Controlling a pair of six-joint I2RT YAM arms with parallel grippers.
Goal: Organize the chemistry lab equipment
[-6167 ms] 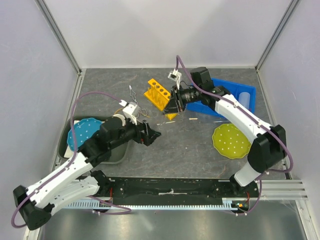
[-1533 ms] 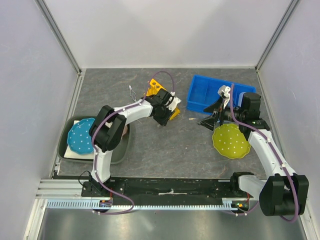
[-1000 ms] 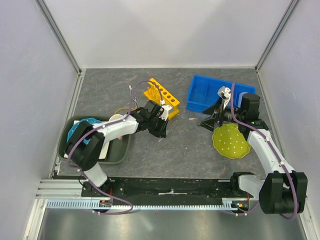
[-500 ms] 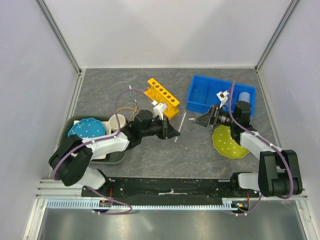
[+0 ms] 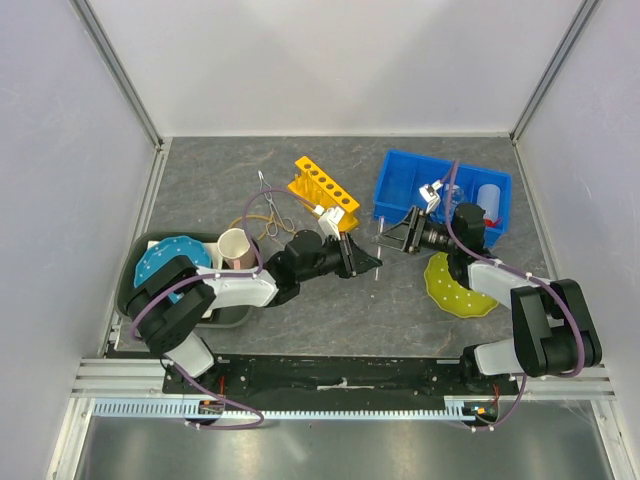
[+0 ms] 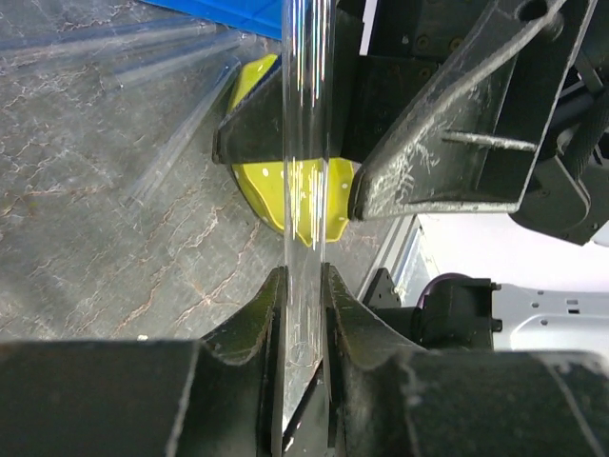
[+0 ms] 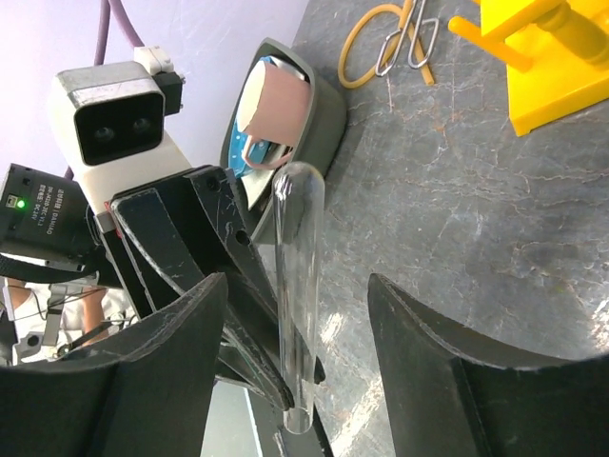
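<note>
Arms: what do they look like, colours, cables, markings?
Left arm and right arm match: white links, black joints, a purple cable along each. Left pincer and right pincer are black, scuffed. A white two-lens camera box sits on the left wrist.

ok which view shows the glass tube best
Right wrist: nearly the whole test tube shows, rounded end included. Left wrist shows only a stretch clamped in the left gripper; top external barely shows it.

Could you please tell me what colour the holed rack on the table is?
The rack is bright yellow, seen most clearly in the top external view.
</note>
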